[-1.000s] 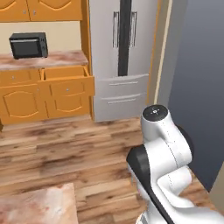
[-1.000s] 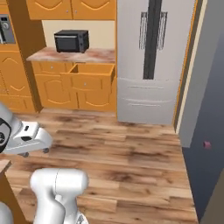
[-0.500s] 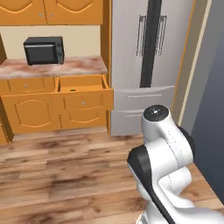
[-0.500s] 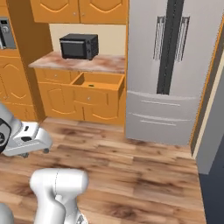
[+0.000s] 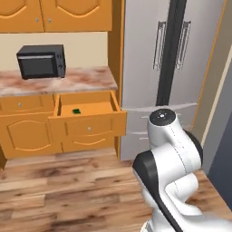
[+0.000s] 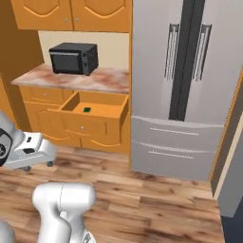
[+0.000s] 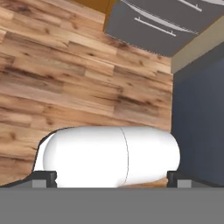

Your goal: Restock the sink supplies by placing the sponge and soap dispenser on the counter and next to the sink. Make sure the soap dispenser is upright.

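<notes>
Two fingers (image 7: 43, 178) wide apart, aimed floorward.

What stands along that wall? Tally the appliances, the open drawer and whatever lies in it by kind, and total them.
Black box-shaped microwave oven: 1
Grey double-door refrigerator: 1
Open orange wooden drawer: 1
Small flat green sponge: 1
Total: 4

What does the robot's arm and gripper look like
The arm is glossy white with rounded links, black bands at the joints and a round black cap with a small white centre marking. The gripper has two small dark tips with grey pads. No cables show.
</notes>
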Controlling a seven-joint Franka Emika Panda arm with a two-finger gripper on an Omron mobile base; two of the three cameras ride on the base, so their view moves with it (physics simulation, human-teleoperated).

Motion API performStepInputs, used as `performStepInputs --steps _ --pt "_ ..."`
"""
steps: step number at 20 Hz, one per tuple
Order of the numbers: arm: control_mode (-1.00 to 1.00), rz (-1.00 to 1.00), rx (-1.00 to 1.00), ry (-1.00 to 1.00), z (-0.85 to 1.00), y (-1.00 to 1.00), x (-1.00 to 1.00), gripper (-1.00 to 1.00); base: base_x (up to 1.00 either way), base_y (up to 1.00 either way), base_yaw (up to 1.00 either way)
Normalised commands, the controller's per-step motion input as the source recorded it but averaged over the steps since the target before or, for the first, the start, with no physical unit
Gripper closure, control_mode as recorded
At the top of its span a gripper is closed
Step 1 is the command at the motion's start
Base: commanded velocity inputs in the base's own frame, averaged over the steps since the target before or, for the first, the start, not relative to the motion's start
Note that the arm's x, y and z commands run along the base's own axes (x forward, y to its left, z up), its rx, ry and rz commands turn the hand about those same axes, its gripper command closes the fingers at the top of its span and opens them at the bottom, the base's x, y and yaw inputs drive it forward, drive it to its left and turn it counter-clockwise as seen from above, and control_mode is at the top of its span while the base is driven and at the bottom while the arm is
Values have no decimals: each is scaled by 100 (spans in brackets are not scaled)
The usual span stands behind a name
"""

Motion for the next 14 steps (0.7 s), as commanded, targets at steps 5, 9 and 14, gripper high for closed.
performStepInputs --steps 5,9,14 --pt "100 0 0 0 0 0 0 -100 100 48 -11" --pt "100 0 0 0 0 0 0 -100 75 61 -9" --pt "100 0 0 0 0 0 0 -100 61 72 -15"
